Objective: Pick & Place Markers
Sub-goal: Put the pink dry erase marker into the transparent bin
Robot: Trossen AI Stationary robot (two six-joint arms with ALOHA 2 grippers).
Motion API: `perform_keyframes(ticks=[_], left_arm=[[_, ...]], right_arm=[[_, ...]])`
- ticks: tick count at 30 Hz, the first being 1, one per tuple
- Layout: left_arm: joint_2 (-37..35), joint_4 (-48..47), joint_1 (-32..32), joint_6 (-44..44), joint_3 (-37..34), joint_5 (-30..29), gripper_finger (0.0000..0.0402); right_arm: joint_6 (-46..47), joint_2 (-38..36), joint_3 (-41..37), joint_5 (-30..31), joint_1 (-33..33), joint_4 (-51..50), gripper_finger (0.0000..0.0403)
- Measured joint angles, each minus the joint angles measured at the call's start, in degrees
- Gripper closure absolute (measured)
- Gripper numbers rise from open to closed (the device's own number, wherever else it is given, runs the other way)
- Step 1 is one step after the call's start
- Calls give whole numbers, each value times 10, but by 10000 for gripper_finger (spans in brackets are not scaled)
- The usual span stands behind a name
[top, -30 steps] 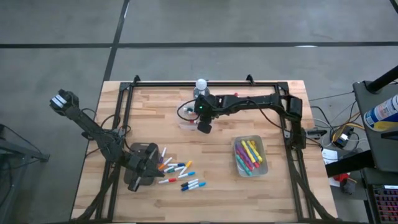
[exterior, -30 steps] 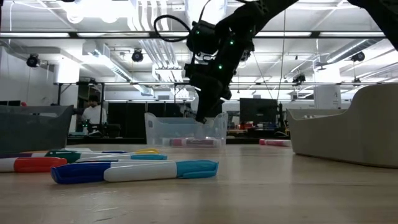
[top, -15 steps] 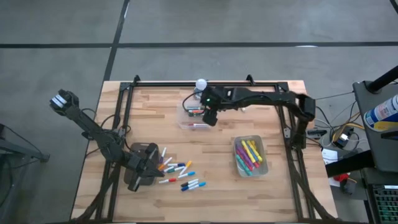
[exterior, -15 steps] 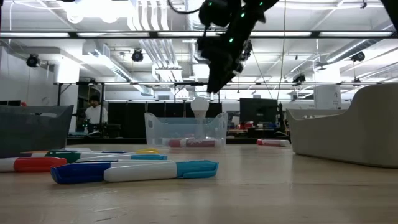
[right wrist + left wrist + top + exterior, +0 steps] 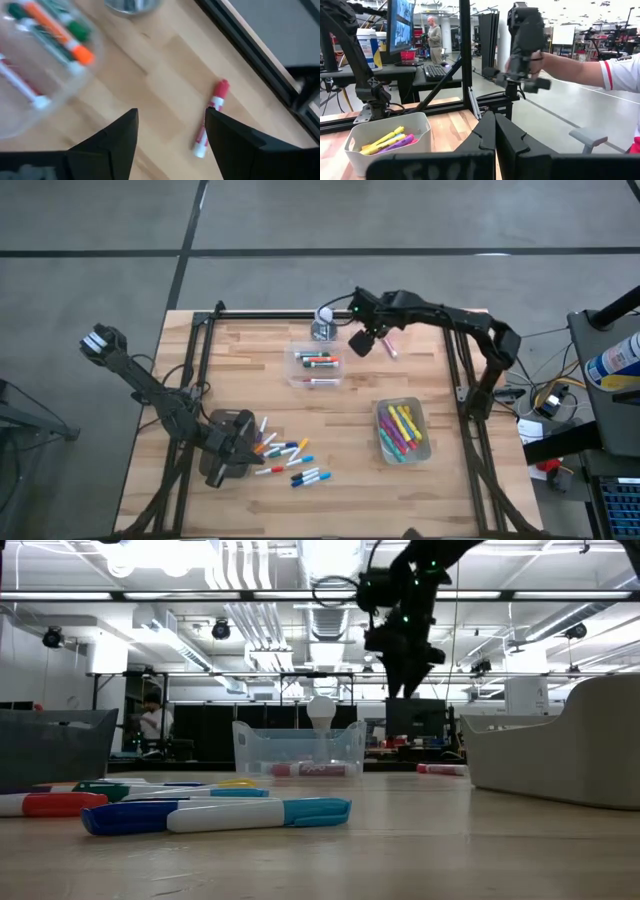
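The right gripper point(image 5: 362, 340) hangs in the air with its jaws apart and nothing between them, above the far part of the table point(image 5: 440, 480) between a clear tub point(image 5: 316, 366) and a lone red-capped marker point(image 5: 388, 346) that lies on the bare wood. In the right wrist view this marker point(image 5: 210, 118) shows just past the open fingers point(image 5: 112, 140), and the tub point(image 5: 30, 85) holds red, green and orange markers.

The left gripper point(image 5: 243, 442) is held high at the near left of the table with its jaws pressed together, empty, beside a dark grey tray point(image 5: 222, 438). Next to it a loose scatter of markers point(image 5: 285, 460) in blue, red, orange and white lies on the wood. A second tub point(image 5: 403, 430) at the near right holds yellow, pink and green markers.
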Motion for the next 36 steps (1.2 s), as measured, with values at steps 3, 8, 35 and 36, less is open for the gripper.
perform_keyframes(ticks=[3,8,35,36], left_arm=[[0,0,0,0,0,0,401],[0,-1,0,-1,0,0,401],[0,1,0,-1,0,0,401],[0,1,0,-1,0,0,401]], right_arm=[[-7,9,-8,-18,-32,0,179],[-23,20,-52,-59,-81,0,179],[-50,39,-265,-121,-161,186,213],[-51,41,-264,-122,-161,186,227]])
